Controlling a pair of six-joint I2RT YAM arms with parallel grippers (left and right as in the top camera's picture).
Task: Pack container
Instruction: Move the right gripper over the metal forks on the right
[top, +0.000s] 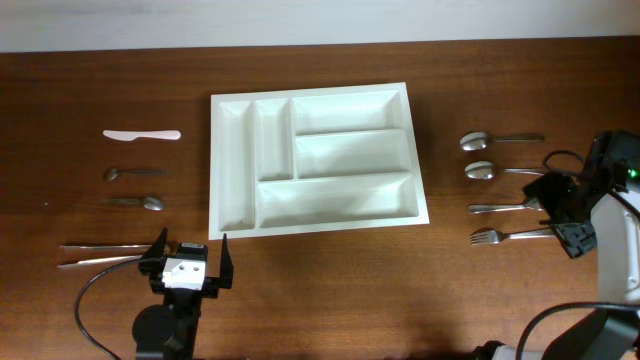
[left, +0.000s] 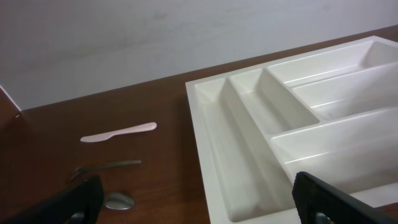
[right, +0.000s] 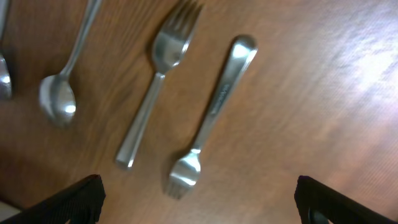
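The container (top: 340, 155) lies flat in the middle of the table, and all its compartments are empty. To the right of the container, well apart from it, the right gripper (top: 558, 214) hovers over the two forks (right: 144, 118). Its fingers are wide apart and hold nothing.

We think the danger is here. The forks lie close beside each other and flat on the wood, so closing fingers could catch both, or push one aside and slip off the thin handle.

Just in front of the near left corner of the container, the left gripper (top: 193, 242) is also fully open and empty. One of its fingers is near the rim, so a careless move could knock the container out of place.

Left of the container lie a white plastic knife (top: 142, 134), two small spoons (top: 135, 173) and two long thin metal pieces (top: 100, 246). Right of it, beyond the forks, lie two larger spoons (top: 478, 141). We see nothing standing between the cutlery and the container.
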